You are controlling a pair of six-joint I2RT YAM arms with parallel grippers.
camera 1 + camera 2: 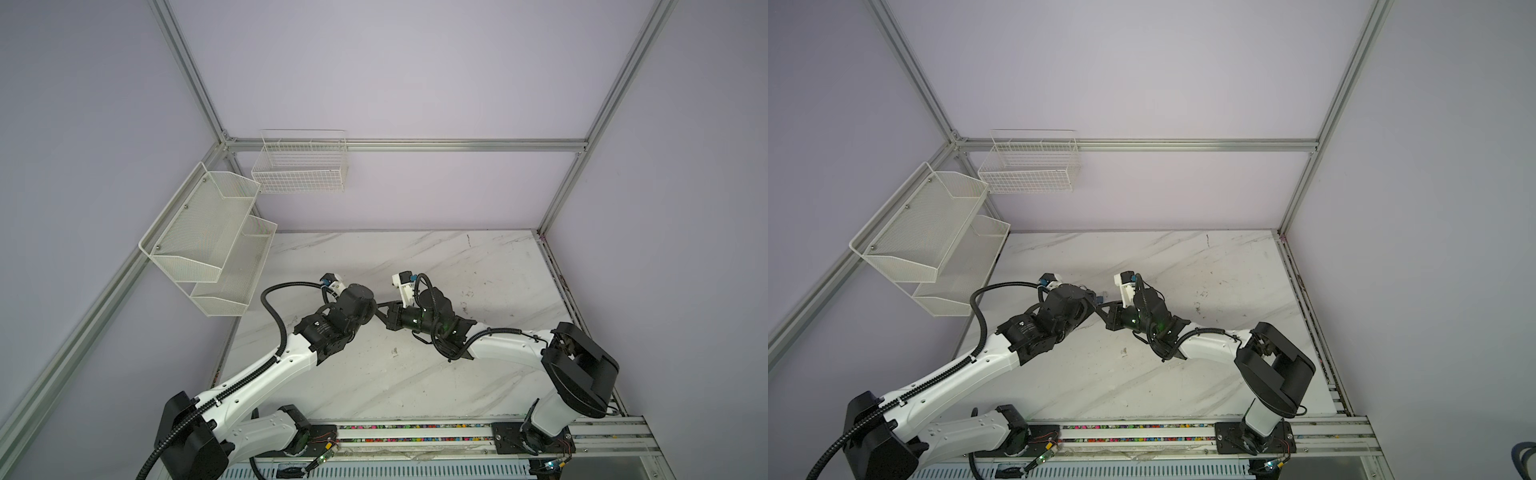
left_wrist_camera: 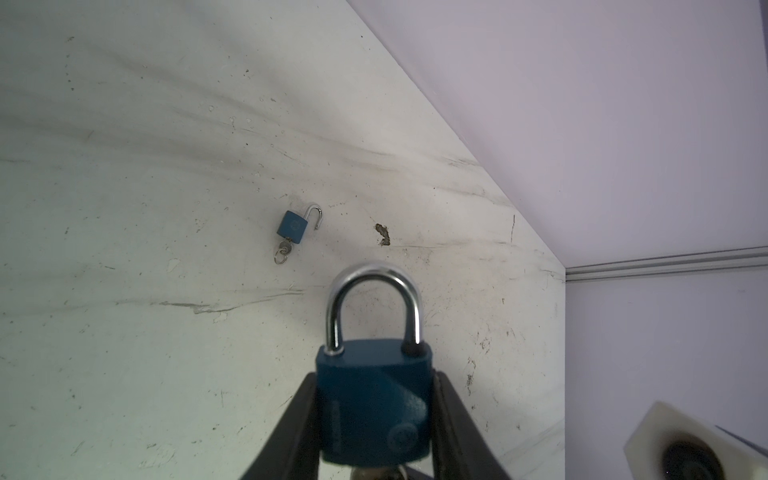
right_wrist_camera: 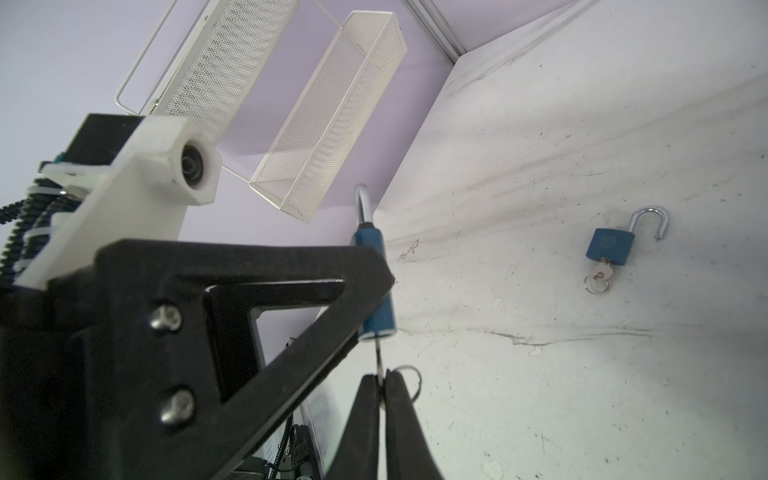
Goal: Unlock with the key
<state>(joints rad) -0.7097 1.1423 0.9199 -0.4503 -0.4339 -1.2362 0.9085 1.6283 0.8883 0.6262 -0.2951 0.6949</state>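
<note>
A blue padlock (image 2: 374,399) with its silver shackle (image 2: 374,291) closed is held above the table, my left gripper (image 2: 374,386) shut on its body from both sides. In the right wrist view the same padlock (image 3: 376,286) shows edge-on, with the key (image 3: 379,353) stuck into its underside. My right gripper (image 3: 383,376) is shut on the key's head, and the key ring (image 3: 411,374) hangs beside the fingers. In both top views the two grippers meet over the middle of the table.
A second blue padlock (image 3: 610,246) lies on the marble table (image 1: 457,270) with its shackle swung open and a key (image 3: 600,274) in it. A white wire basket (image 1: 301,166) and two-tier mesh shelves (image 1: 208,232) hang on the walls at back left.
</note>
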